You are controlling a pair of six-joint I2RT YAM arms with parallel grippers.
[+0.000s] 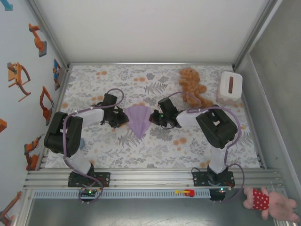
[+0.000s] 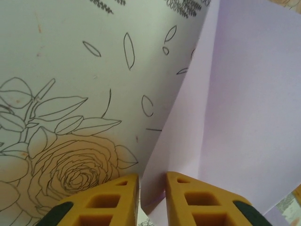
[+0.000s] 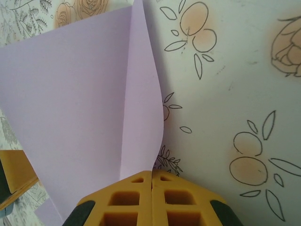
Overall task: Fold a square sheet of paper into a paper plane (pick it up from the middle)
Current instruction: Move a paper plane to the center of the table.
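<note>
1. Paper sheet [image 1: 139, 120], folded to a point aimed toward the arm bases, lay in the middle of the flowered tabletop [image 1: 141, 150].
2. Left end effector [image 2: 151, 178] stood slightly spread, with a narrow gap between its yellow fingers [image 2: 113, 197]. The sheet's left edge ran down into that gap.
3. Right end effector [image 3: 151, 174] was pressed together, pinching the sheet's raised right flap.
4. Bare tabletop lay on the near side of the sheet. A brown teddy bear [image 1: 191, 84] and a white box [image 1: 230, 87] sat close together at the far right.

Overhead; both wrist close-ups on paper [image 1: 138, 118]
</note>
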